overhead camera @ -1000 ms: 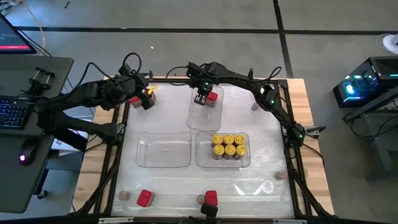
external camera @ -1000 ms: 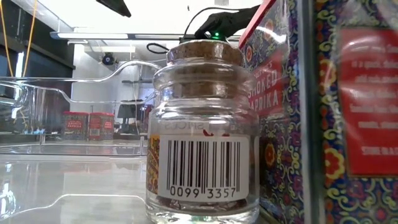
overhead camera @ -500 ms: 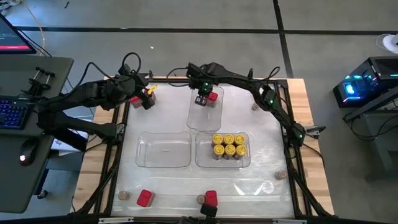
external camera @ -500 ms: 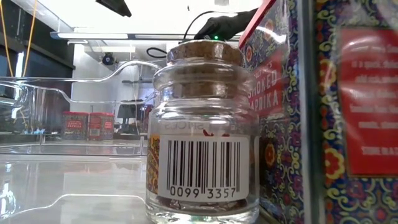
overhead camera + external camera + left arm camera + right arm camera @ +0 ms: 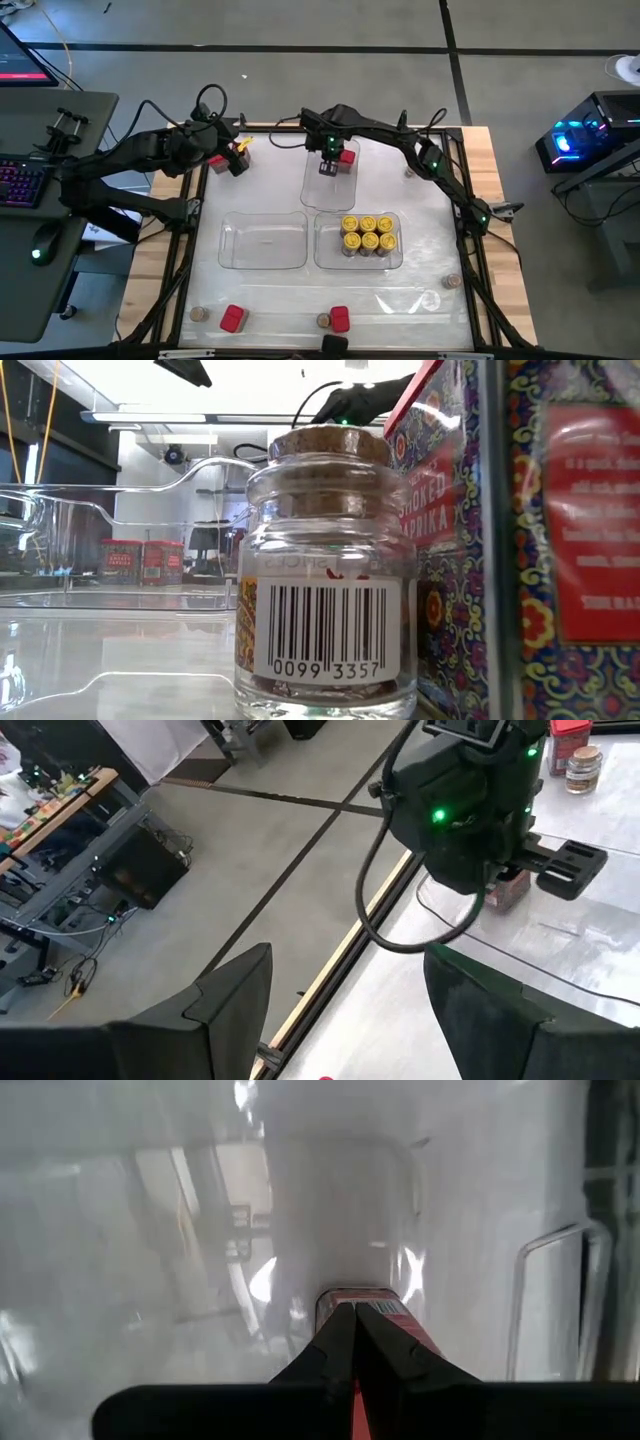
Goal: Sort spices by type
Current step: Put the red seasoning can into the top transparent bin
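My right gripper (image 5: pixel 328 166) is over the far clear tray (image 5: pixel 330 192). Its fingers are shut and point down at a red box (image 5: pixel 347 154), which stands on the tray floor. In the right wrist view, my right gripper (image 5: pixel 352 1320) covers part of the red box (image 5: pixel 385 1308). In the left wrist view, the red box (image 5: pixel 508 892) shows under that gripper. My left gripper (image 5: pixel 236 158) hovers open at the table's far left corner, beside another red box (image 5: pixel 215 160). Several yellow-lidded jars (image 5: pixel 367 234) stand in the near right tray. My right gripper's shut fingertips (image 5: pixel 340 1342) are at the left side of the red box. They come from above, pointing almost straight down. The fingers hide the meeting place, so I cannot tell whether they touch. The box stands upright on the tray floor.
An empty clear tray (image 5: pixel 264 242) lies near left. Two red boxes (image 5: pixel 232 318) (image 5: pixel 340 318) and cork-stoppered jars (image 5: pixel 197 314) (image 5: pixel 322 320) (image 5: pixel 452 282) (image 5: pixel 410 172) stand around the edges. In the low view, a cork jar (image 5: pixel 325 590) and a red tin (image 5: pixel 470 530) fill the foreground.
My right gripper has shifted a little toward the table's near side over the far tray. The red box beside it stands slightly farther right than before. My left arm has kept still.
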### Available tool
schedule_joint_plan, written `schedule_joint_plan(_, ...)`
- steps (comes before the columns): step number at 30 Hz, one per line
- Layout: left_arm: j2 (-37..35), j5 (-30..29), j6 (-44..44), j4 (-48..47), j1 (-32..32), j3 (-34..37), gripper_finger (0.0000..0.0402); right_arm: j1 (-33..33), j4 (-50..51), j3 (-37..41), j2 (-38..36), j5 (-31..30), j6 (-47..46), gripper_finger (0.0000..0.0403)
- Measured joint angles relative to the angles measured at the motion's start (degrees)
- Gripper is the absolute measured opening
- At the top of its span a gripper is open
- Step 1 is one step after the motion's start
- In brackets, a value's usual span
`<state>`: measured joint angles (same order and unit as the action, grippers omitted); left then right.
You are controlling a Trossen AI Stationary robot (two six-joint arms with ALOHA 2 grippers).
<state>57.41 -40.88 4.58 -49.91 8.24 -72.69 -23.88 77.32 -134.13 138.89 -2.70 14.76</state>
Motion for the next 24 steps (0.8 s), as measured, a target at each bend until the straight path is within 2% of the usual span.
schedule_joint_plan(9,1.48,0.02,0.11,-0.01,0.0,0.0,0.0248,1.22,0.18,-0.02,-0.27,0.34,3.48,0.0)
schedule_joint_plan(15,2.54,-0.64,2.67,-0.24,-0.01,0.0,0.0248,0.94,0.43,0.0,-3.41,1.88,4.93,0.0)
schedule_joint_plan(20,0.38,-3.09,2.38,0.06,0.12,0.0,0.0248,-2.92,0.82,-0.03,-9.54,4.43,0.46,0.0)
schedule_joint_plan(24,-1.51,2.17,-0.36,0.04,1.83,0.0,0.0248,-7.59,3.59,-0.07,-13.39,5.6,-3.52,0.0)
